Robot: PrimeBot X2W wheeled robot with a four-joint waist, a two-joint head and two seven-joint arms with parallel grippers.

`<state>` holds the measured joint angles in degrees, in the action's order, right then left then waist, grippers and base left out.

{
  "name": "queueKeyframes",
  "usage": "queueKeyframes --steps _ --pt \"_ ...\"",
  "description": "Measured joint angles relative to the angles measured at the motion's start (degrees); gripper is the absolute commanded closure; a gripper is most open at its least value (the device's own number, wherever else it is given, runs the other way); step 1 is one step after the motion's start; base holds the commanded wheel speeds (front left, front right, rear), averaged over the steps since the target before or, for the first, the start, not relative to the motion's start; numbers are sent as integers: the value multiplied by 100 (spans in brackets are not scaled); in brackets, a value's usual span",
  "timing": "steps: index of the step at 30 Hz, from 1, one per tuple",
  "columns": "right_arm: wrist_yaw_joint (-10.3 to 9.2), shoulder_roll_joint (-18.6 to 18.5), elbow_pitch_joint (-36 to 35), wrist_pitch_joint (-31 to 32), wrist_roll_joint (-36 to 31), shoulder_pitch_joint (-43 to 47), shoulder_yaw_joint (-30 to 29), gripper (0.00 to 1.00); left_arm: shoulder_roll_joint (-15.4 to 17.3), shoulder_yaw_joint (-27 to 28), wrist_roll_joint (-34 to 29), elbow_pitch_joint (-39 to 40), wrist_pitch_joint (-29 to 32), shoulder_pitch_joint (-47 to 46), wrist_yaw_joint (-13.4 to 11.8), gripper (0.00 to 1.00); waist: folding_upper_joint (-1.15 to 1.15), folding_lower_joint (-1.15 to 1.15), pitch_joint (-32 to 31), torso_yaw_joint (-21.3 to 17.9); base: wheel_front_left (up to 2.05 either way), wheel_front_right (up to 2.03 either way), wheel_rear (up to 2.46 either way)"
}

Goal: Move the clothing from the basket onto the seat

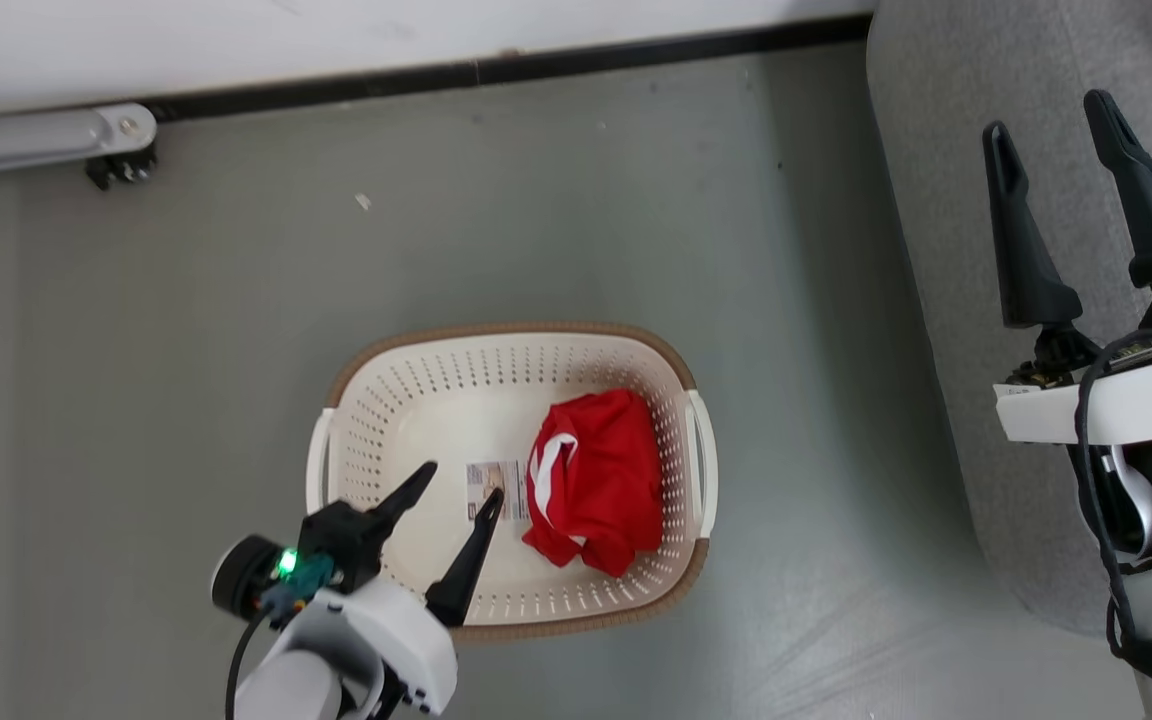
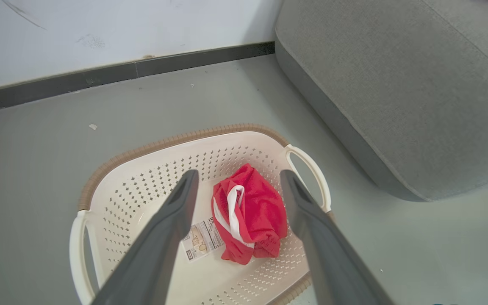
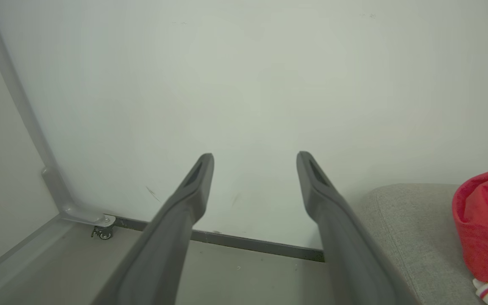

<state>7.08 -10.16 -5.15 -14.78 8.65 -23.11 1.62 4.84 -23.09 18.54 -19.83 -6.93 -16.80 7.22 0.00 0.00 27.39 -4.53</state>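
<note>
The bunched bright red garment (image 1: 596,480) with a white stripe lies in the right half of the cream plastic basket (image 1: 506,332). The basket's long side runs left to right. The left pincer (image 1: 462,482), spread wide, slants over the basket's near side. The right pincer (image 1: 1049,115), spread too, is above the grey cloth seat (image 1: 936,250).

Red on cream, grey around.
The garment (image 1: 596,480) in the basket (image 1: 406,400) is bright red with a white stripe. The basket's walls are cream, dotted with rows of holes, under a brown woven-look rim (image 1: 496,330) and white handles (image 1: 704,460). Its paper label (image 1: 496,490) looks white with small dark print, too fine to read. The sofa (image 1: 946,220) is mottled grey weave. A second red garment (image 3: 483,224) on it shows red-and-white striped trim.
</note>
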Motion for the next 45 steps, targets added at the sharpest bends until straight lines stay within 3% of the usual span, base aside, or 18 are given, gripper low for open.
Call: queueKeyframes --steps 28,45 --pt "0 186 -240 0 145 -1084 90 0 -97 -890 -20 -1090 662 -1833 1 0 0 0 1559 -399 0 0 0" --pt "0 271 -311 0 216 -1599 152 0 -132 -962 -111 -1725 973 -2552 0 0 0 0 2322 -592 0 0 0"
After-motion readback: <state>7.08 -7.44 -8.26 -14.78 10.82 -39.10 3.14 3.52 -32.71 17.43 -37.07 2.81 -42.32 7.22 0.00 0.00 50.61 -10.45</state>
